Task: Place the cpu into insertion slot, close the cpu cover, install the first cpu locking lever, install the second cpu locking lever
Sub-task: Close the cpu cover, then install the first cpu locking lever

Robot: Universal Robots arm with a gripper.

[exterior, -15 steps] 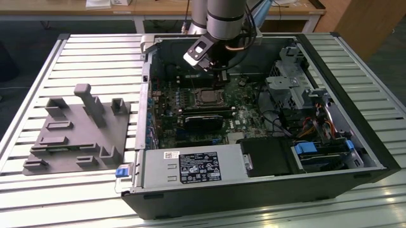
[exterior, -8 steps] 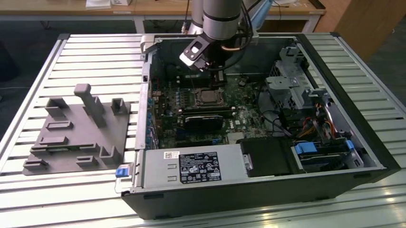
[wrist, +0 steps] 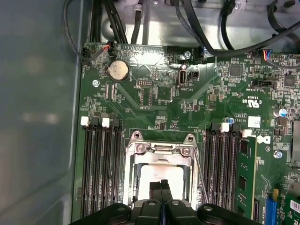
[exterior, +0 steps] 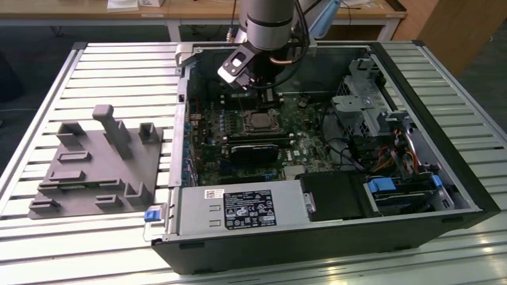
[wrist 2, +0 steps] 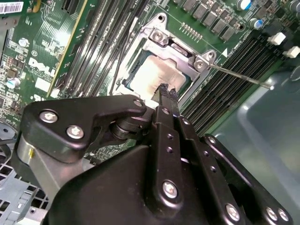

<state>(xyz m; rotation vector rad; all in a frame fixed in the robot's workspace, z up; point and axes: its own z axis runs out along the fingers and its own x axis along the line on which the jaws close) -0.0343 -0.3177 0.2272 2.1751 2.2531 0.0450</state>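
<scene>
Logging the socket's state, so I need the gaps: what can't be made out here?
The cpu is partly hidden by the fingers in both wrist views.
One end of the lever runs behind the gripper in the first wrist view, so its latching is unseen.
The socket is too small in the exterior view to tell its state.

White logo print (wrist 2: 41,67) on mobo (wrist 2: 28,28); label sticker (exterior: 248,209) on PSU (exterior: 192,215).

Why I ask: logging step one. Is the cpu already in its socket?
Yes, in the second wrist view the cpu lies seated, its pale metal top framed by the cpu cover.
</scene>
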